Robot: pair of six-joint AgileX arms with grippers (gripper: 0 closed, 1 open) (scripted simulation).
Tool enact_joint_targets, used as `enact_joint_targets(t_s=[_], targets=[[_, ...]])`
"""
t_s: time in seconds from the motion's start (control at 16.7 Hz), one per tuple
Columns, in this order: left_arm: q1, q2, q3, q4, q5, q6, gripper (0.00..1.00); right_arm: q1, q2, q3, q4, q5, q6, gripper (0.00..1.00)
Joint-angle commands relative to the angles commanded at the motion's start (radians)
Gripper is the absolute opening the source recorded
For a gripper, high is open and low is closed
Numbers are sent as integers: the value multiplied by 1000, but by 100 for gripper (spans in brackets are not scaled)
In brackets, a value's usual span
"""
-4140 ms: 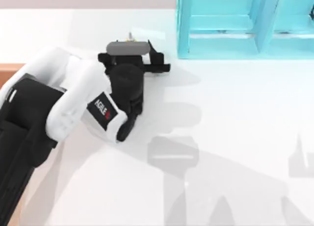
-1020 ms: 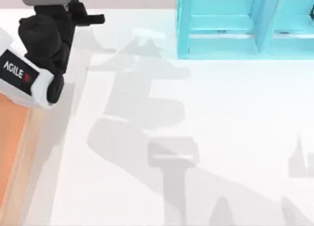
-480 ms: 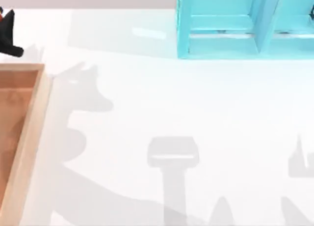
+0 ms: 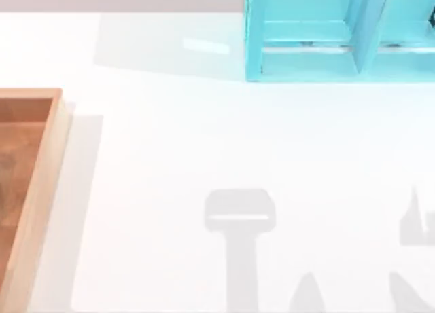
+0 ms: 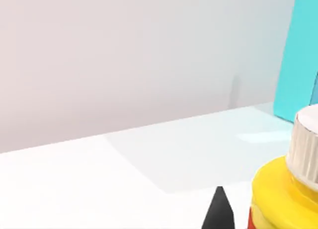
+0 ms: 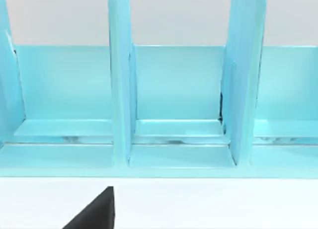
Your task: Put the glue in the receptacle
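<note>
Left wrist view — the glue (image 5: 288, 189), cut off at the frame edge, is seen beside one dark fingertip (image 5: 218, 214); the grip cannot be told. The receptacle (image 4: 42, 184) lies at the table's (image 4: 238, 143) left, a turquoise rack (image 4: 340, 34) behind.

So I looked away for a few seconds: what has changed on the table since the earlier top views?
The left arm swung from the table's middle toward the left and out of the top view. The glue shows close in the left wrist view. The receptacle is uncovered at the left edge. The turquoise shelf stayed put.
</note>
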Motion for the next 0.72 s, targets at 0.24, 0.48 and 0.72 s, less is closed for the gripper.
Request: enact_joint_targets(t_s=[0.24,0.48,0.72], targets=[[139,2,-61,34,248,4,0,0,0,0,0,0,0,100],[321,-8,-105,63,509,25,0,0,0,0,0,0,0,100],[449,-28,-126,88,654,61,0,0,0,0,0,0,0,100]])
